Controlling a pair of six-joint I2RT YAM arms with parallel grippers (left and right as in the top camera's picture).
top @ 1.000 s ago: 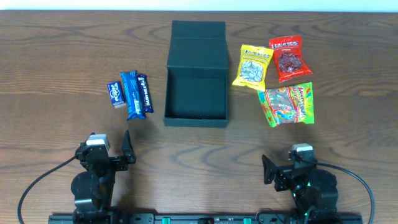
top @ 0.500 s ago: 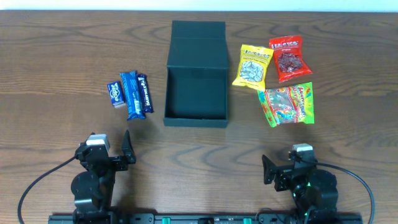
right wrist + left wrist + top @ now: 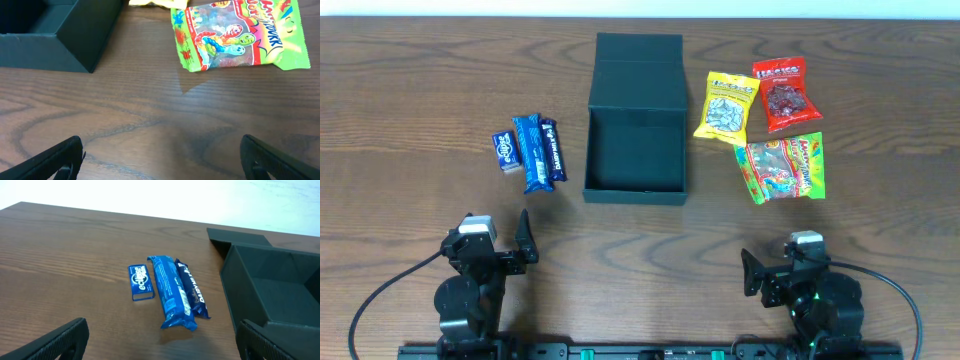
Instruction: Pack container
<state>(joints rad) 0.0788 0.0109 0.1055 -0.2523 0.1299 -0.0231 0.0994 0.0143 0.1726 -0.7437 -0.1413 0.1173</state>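
Green container (image 3: 634, 193), lid open, mid-worktop (image 3: 400, 80).
Three blue snack packets (image 3: 531, 152) left, three snack bags (image 3: 782, 167) right; both arms' jaws gape, empty.

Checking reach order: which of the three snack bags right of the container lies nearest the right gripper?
The green gummy-worm bag, closest to the right gripper; the yellow bag and red bag lie farther.

The container (image 3: 635, 150) is a dark green, matte, roughly square box standing upright near the middle of the bench, open and empty, its hinged flap lid folded back flat on the far side, away from the arms
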